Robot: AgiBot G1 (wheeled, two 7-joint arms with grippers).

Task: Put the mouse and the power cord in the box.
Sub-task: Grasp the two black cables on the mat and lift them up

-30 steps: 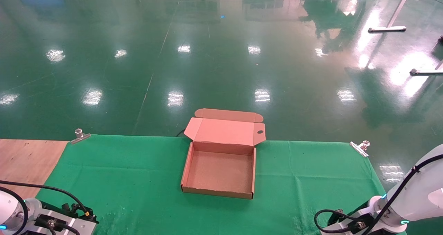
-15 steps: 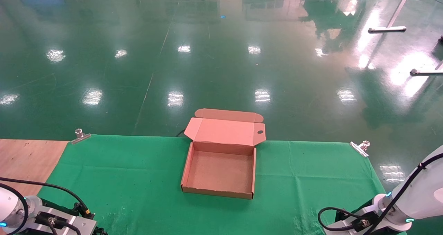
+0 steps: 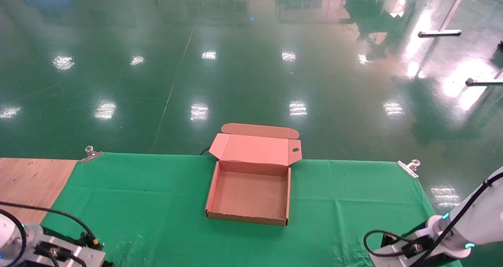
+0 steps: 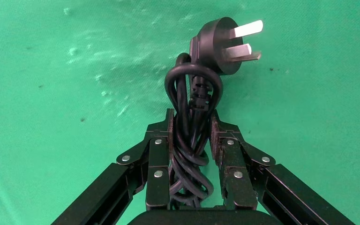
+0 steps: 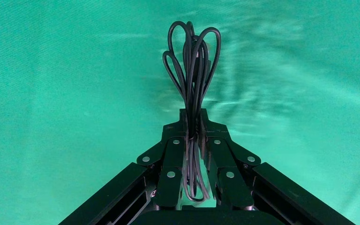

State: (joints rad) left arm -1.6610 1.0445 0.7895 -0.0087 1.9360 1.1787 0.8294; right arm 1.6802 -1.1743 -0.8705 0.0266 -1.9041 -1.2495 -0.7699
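Evidently both pickups are made and the carry to the box (image 3: 248, 196) is the step in hand. The left gripper (image 4: 191, 133), low at the near left corner of the table, is clamped on the power cord (image 4: 191, 93): its jaws pinch the coiled bundle, the loops stand out past the fingertips, and the chunky plug (image 4: 218, 44) with bare prongs hangs beyond them over the green cloth (image 3: 137, 196). The right gripper (image 5: 193, 123), at the near right corner, is closed on a bundle of thin black cable (image 5: 192, 61) whose loops fan out past its tips; this is most likely the cable of the mouse, but the mouse body itself shows in no view, so whether it dangles below cannot be told.

The box sits open at the middle of the table, well apart from both grippers, its tray bare and its lid (image 3: 255, 149) folded back over the far edge with side flaps spread. The next move calls for lifting each bundle above the near wall of the tray, bringing it over the bare floor, and releasing.

Little stands in the way: the cloth between arms and box carries nothing. Two metal clips (image 3: 91, 154) pin the cloth at its far corners, clear of the path. Trailing loops or the plug could catch on the box wall if carried low.
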